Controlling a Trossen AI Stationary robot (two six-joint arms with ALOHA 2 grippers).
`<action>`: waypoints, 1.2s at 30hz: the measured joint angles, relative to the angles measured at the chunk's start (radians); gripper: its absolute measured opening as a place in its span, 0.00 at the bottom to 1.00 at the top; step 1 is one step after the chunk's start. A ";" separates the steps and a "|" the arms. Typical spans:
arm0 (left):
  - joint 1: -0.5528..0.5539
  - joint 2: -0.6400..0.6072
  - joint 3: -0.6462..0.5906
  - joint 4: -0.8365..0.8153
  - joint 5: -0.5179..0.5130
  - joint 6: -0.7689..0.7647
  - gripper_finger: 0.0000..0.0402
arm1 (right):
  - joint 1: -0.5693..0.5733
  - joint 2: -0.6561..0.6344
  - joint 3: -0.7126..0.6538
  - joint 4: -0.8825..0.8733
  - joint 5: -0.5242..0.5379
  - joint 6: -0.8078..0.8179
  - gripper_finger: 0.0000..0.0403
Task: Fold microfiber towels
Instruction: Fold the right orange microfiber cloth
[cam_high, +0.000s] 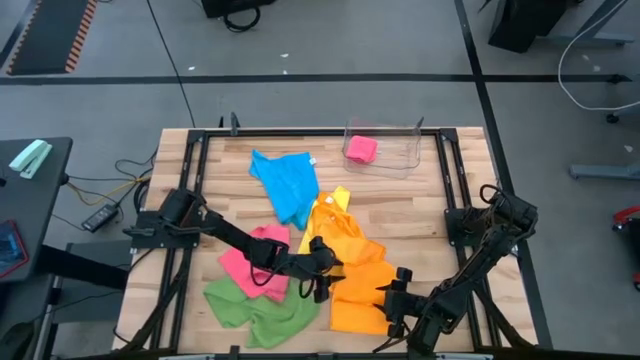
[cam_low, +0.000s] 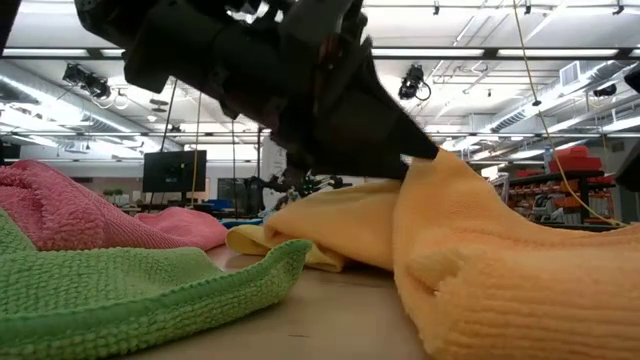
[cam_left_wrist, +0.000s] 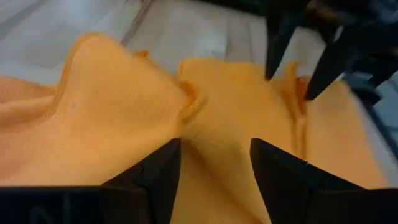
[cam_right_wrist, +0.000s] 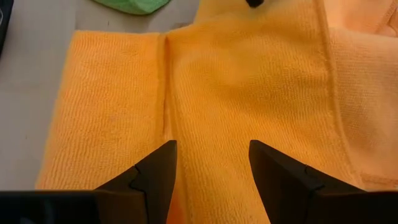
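Left gripper (cam_high: 330, 268) hangs spread over my orange towel (cam_high: 360, 280) mid-table; right gripper (cam_high: 398, 295), also spread, sits at its near edge. Pink towel (cam_high: 361, 149) lies in the far bin (cam_high: 408, 150).

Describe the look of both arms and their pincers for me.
Both are dark, near-black jointed arms built of slim links and chunky joint housings. The left pincer and the right pincer each end in two matte black fingers with flat inner faces and angled, stepped tips. No markings or coloured parts are visible on them, but loose black cables are.
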 joint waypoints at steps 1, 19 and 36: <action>0.000 0.000 0.000 0.012 0.007 0.006 0.50 | 0.000 0.000 0.000 -0.001 0.000 0.000 0.52; 0.044 0.066 0.001 0.111 0.013 0.016 0.48 | 0.000 0.000 0.000 0.002 0.003 -0.006 0.52; 0.013 0.063 0.001 0.163 0.012 0.190 0.03 | -0.003 0.000 0.000 0.002 0.004 -0.007 0.52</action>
